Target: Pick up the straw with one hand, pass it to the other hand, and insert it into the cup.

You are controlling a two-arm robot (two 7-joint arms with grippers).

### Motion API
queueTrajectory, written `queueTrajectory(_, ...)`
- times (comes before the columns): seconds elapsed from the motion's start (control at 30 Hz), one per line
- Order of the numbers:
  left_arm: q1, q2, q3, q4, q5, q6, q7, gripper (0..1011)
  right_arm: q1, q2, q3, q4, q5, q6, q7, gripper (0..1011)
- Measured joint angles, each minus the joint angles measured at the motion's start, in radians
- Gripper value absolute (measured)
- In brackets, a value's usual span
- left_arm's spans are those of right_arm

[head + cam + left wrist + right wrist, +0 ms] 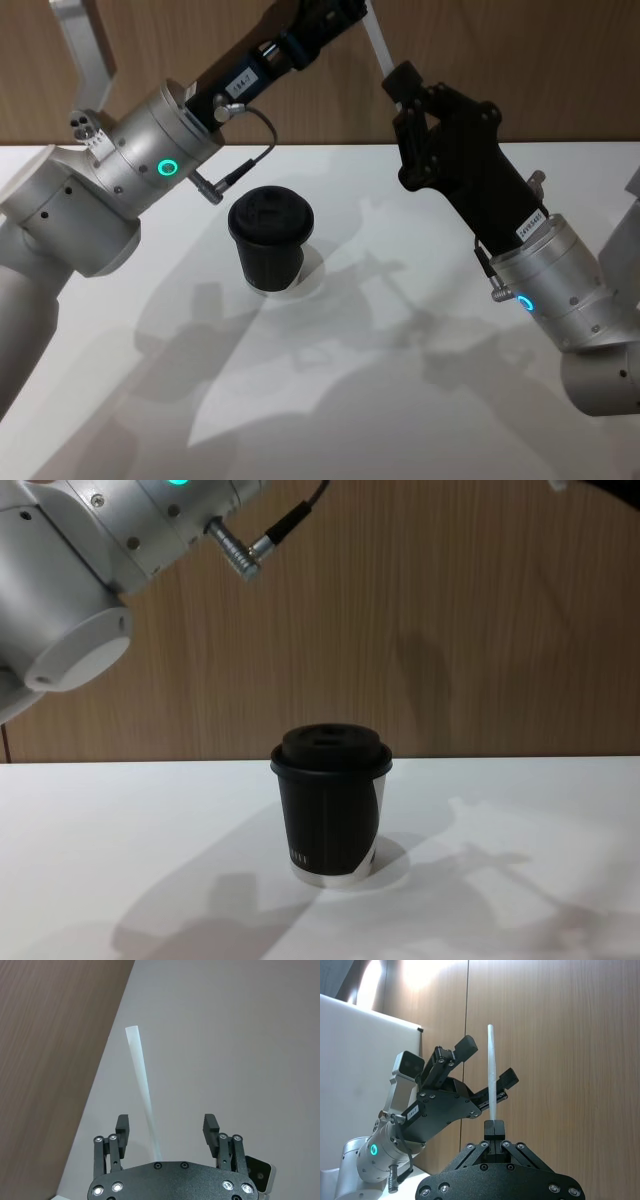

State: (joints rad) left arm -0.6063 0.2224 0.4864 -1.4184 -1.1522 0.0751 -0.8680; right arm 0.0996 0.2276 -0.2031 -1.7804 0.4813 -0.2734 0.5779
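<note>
My right gripper is raised above the table and shut on the lower end of the white straw, which sticks up out of its fingers. My left gripper is open, and the straw passes between its two fingers without touching either one. In the right wrist view the left gripper straddles the straw at mid-length. The black cup with its domed lid stands upright on the table below the left arm, and also shows in the chest view.
The white table stretches around the cup. A wood-panelled wall runs behind it. The left arm's silver wrist, with a green ring light and a black cable, hangs above the table's left side.
</note>
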Motion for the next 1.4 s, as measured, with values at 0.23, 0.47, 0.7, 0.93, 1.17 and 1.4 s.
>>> queueTrajectory(0.23, -0.005, 0.001, 0.005, 0.000, 0.000, -0.011, 0.007, 786, 0.000, 0.000, 0.000, 0.000, 0.000, 0.000, 0.000, 0)
queueTrajectory(0.47, -0.010, 0.001, 0.010, 0.004, -0.002, -0.017, 0.012, 546, 0.000, 0.000, 0.000, 0.000, 0.000, 0.000, 0.000, 0)
queueTrajectory(0.7, -0.015, 0.004, 0.015, 0.008, -0.005, -0.021, 0.016, 336, 0.000, 0.000, 0.000, 0.000, 0.000, 0.000, 0.000, 0)
queueTrajectory(0.93, -0.016, 0.008, 0.019, 0.008, -0.009, -0.025, 0.020, 137, 0.000, 0.000, 0.000, 0.000, 0.000, 0.000, 0.000, 0)
queueTrajectory(1.17, -0.017, 0.014, 0.023, 0.006, -0.014, -0.031, 0.023, 4, 0.000, 0.000, 0.000, 0.000, 0.000, 0.000, 0.000, 0)
queueTrajectory(1.4, -0.013, 0.020, 0.024, 0.001, -0.020, -0.036, 0.026, 4, 0.000, 0.000, 0.000, 0.000, 0.000, 0.000, 0.000, 0)
